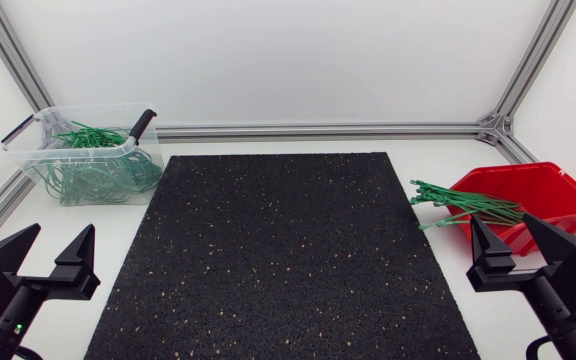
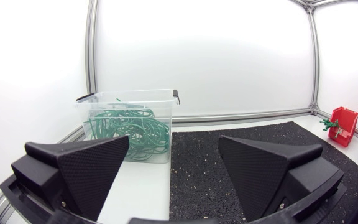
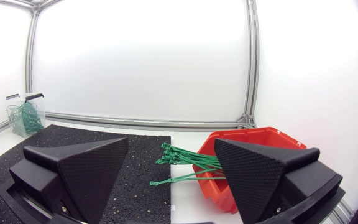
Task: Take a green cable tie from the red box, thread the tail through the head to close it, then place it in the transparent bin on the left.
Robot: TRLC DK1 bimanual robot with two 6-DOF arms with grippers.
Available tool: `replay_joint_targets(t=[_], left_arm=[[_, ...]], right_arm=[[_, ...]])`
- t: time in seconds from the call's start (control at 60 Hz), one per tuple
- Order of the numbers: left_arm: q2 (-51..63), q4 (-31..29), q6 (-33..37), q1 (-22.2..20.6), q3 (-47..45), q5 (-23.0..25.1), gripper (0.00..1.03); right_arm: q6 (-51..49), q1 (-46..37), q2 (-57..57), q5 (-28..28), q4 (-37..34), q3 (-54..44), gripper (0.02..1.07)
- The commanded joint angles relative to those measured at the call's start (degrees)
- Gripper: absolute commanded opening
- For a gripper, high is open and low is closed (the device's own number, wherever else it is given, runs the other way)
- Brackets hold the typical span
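The left gripper [image 1: 63, 232] and right gripper [image 1: 501, 222] are matte black broad wedges with finely textured inner faces. A small green light [image 1: 18, 327] glows on the left one's body.

Bright, even, diffuse light is filling all three views, washing the white walls [image 1: 268, 60] nearly blank. Shadows on the surface [image 1: 408, 160] are falling soft and faint. Both wrist views are bowing the straight frame posts [image 2: 92, 50] outward, most strongly toward the edges.

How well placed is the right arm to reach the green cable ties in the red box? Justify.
Likely yes: the right tool is open, and the green cable ties jut from the red box just ahead of it, nothing between.
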Motion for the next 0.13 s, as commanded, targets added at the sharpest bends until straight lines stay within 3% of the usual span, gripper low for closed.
replay_joint_targets(t=[0.0,0.117], left_arm=[[-0.93,-0.16,-1.23,-0.56,-2.5,0.32,1.0],[-0.93,-0.16,-1.23,-0.56,-2.5,0.32,1.0]], right_arm=[[1.28,0.4,-0.45,0.54,0.84,-1.32,1.03],[1.28,0.4,-0.45,0.54,0.84,-1.32,1.03]])
